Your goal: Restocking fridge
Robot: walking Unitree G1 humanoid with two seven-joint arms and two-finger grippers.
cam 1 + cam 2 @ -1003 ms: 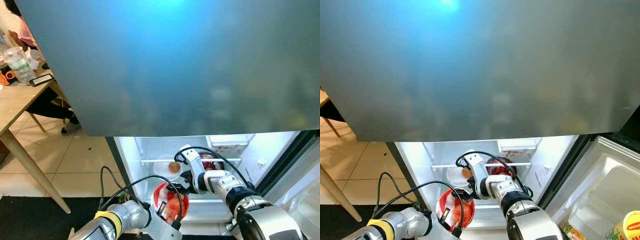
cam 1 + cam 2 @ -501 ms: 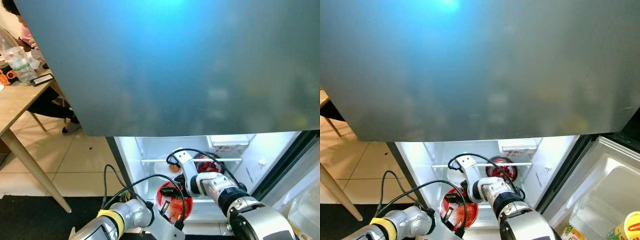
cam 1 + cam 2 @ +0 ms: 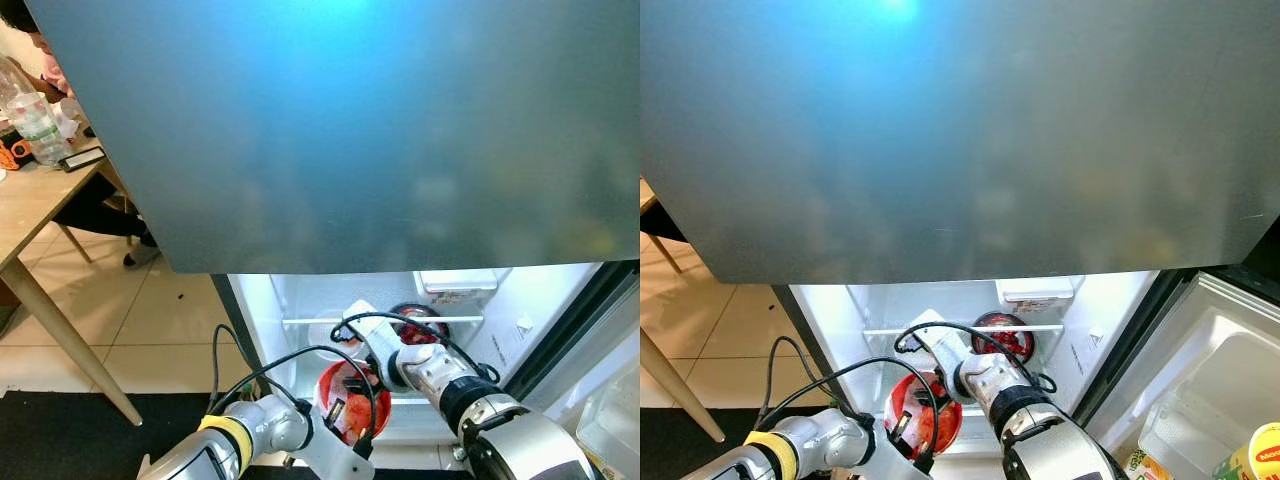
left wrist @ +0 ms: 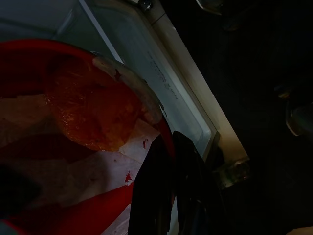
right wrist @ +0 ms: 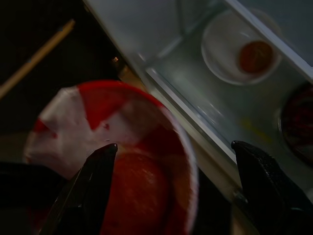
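A red bowl (image 3: 352,402) of orange food under plastic wrap (image 4: 93,110) hangs in front of the open fridge's lower shelf (image 3: 430,408). My left gripper (image 4: 171,188) is shut on the bowl's near rim, one black finger inside and one outside. My right gripper (image 5: 171,191) stands open just above the bowl, its fingers (image 5: 93,186) spread wide to either side. Behind, on the glass shelf (image 3: 300,322), sit a white plate (image 5: 220,49) with a brown item (image 5: 257,56) and a dark red bowl (image 3: 420,328).
The grey upper fridge door (image 3: 350,130) overhangs the scene. A clear container (image 3: 458,285) sits at the fridge's back. The open fridge door's bin (image 3: 1200,390) and a yellow jar (image 3: 1258,448) are at right. A wooden table (image 3: 30,200) with a bottle (image 3: 35,125) and a seated person are at left.
My right gripper has swung away from the shelf and down over the red bowl. The left gripper has shifted the bowl slightly right, toward the fridge.
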